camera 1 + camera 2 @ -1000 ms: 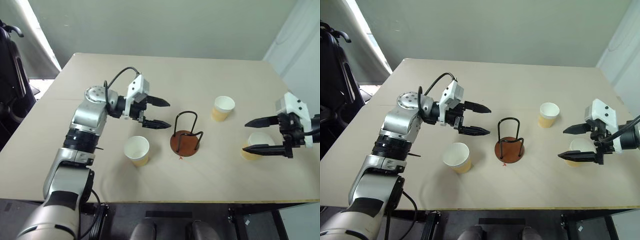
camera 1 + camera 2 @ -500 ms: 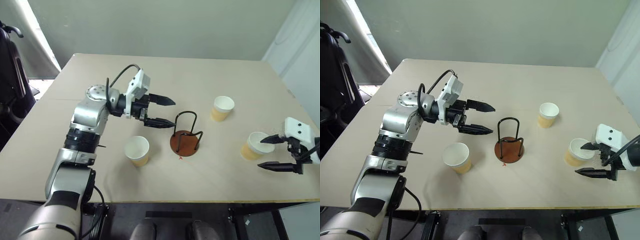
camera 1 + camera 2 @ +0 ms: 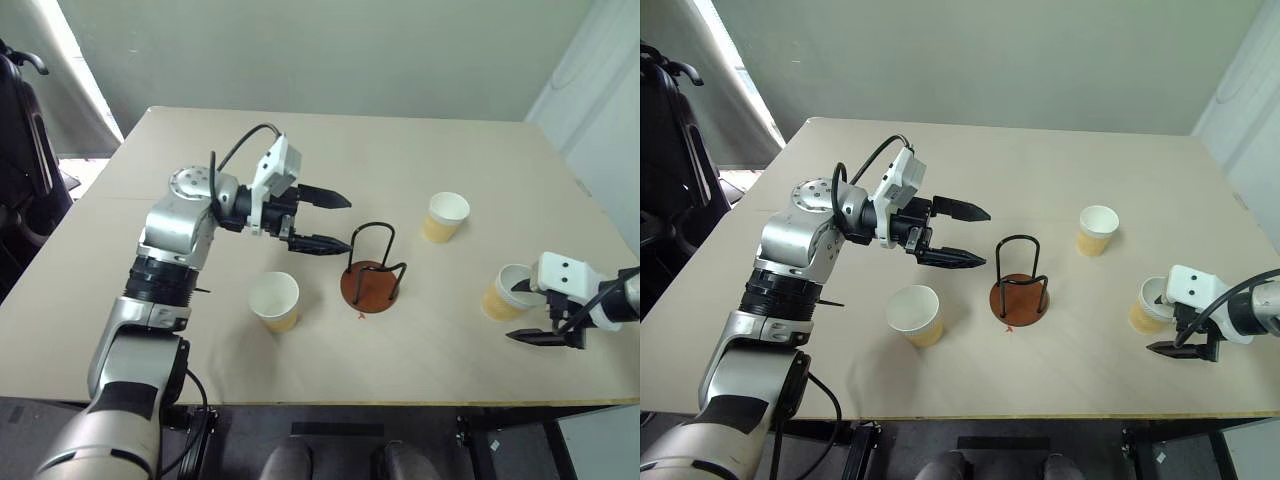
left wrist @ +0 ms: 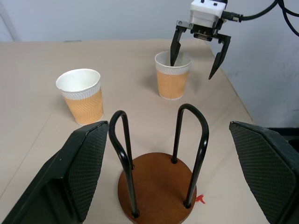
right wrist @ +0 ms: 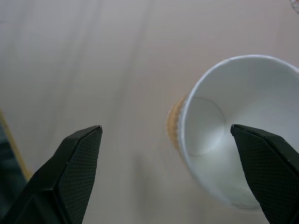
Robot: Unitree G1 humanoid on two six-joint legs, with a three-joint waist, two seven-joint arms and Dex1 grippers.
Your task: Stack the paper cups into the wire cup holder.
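Three tan paper cups with white insides stand upright on the table: one at the front left, one at the back right, one at the right. The wire cup holder, black loops on a reddish-brown disc, stands empty between them. My left gripper hovers open just left of the holder's loops, pointing at them. My right gripper is open and low at the right cup. One finger dips inside the rim, the other hangs outside the wall.
The beige table has bare room behind and in front of the holder. Its near edge runs close below the right gripper. A dark object stands off the table's left side.
My right gripper has sunk from above the right cup to table height and tilted downward, now straddling the cup's wall. The left gripper has stayed beside the holder.
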